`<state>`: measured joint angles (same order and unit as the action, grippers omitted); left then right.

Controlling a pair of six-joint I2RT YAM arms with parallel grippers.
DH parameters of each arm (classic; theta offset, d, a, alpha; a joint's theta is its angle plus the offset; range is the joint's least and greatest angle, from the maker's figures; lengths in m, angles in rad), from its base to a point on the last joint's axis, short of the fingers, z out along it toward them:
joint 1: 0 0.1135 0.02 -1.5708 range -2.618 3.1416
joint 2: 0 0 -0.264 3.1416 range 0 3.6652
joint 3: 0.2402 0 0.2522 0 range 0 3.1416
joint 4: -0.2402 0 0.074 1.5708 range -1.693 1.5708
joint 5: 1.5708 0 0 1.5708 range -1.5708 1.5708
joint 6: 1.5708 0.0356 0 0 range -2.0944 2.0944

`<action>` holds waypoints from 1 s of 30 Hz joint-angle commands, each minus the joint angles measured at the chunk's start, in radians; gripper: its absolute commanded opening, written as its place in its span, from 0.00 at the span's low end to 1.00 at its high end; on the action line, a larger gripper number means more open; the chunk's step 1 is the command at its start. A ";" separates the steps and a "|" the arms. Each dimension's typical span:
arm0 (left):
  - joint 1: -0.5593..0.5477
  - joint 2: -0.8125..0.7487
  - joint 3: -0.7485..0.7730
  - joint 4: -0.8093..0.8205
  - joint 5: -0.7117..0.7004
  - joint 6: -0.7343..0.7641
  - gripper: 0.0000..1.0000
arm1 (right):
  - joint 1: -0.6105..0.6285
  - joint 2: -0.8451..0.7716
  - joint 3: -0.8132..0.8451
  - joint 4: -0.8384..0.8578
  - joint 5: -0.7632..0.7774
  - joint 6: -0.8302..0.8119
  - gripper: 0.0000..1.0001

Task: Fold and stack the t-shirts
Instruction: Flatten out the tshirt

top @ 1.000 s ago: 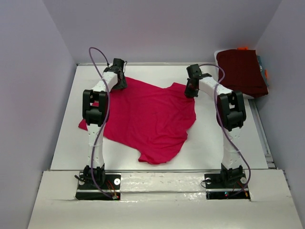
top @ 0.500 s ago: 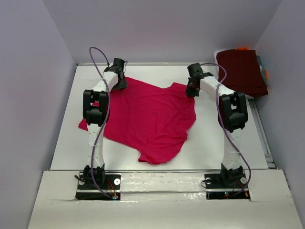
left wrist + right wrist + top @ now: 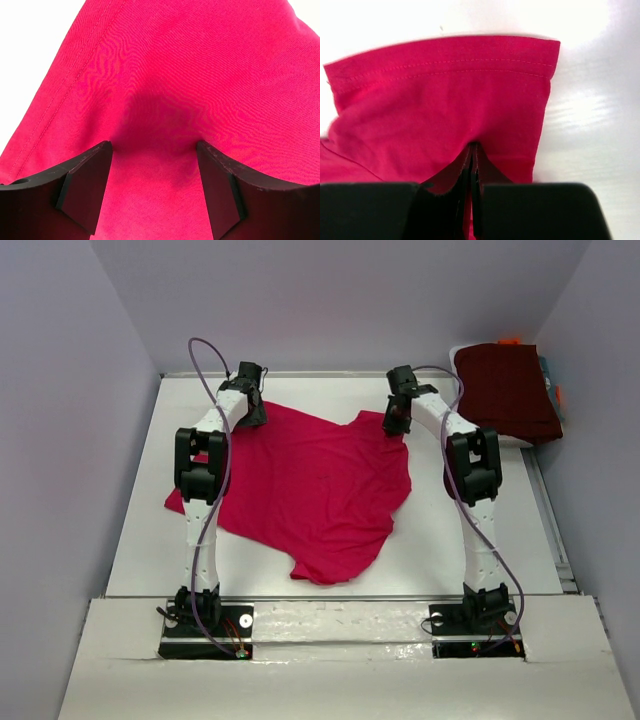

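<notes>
A crimson-pink t-shirt (image 3: 310, 490) lies spread and rumpled on the white table (image 3: 450, 540). My left gripper (image 3: 251, 417) stands open at the shirt's far left corner. In the left wrist view its fingers (image 3: 85, 185) straddle a low hump of the pink cloth (image 3: 200, 75), with the left gripper (image 3: 154, 150) not closed on it. My right gripper (image 3: 396, 423) is at the shirt's far right part. Seen from the right wrist, the right gripper (image 3: 472, 152) is shut on a pinch of the hemmed pink cloth (image 3: 445, 100). A folded dark maroon t-shirt (image 3: 510, 390) rests at the back right.
The maroon shirt sits on a pale tray (image 3: 520, 440) at the table's right rear corner, with small orange things (image 3: 508, 341) behind it. Grey walls close in on the left, back and right. A raised strip (image 3: 555, 530) runs along the table's right edge.
My right arm has shifted a little left and farther back, drawing the pinched pink cloth with it. The left arm has stayed put.
</notes>
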<state>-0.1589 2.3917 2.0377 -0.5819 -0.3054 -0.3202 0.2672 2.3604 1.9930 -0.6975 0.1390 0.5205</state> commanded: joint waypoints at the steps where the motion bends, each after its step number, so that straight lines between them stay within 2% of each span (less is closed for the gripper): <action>1: 0.001 0.007 0.033 -0.027 -0.024 0.018 0.79 | -0.010 0.092 0.087 -0.049 -0.015 -0.017 0.07; 9: 0.021 0.053 0.085 -0.050 0.012 0.004 0.80 | -0.039 0.217 0.254 -0.123 -0.042 -0.025 0.08; 17: 0.061 0.182 0.303 -0.111 0.124 -0.003 0.80 | -0.077 0.261 0.348 -0.154 -0.078 -0.033 0.09; 23: 0.091 0.196 0.320 -0.064 0.212 -0.020 0.79 | -0.106 0.301 0.443 -0.184 -0.102 -0.045 0.11; 26: 0.091 0.205 0.323 -0.044 0.244 -0.026 0.80 | -0.117 0.309 0.478 -0.165 -0.131 -0.053 0.16; 30: 0.091 0.210 0.306 -0.013 0.287 -0.039 0.80 | -0.126 0.307 0.489 -0.109 -0.197 -0.073 0.28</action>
<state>-0.0700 2.5629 2.3394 -0.6201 -0.0956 -0.3367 0.1623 2.6232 2.4527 -0.8101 -0.0177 0.4934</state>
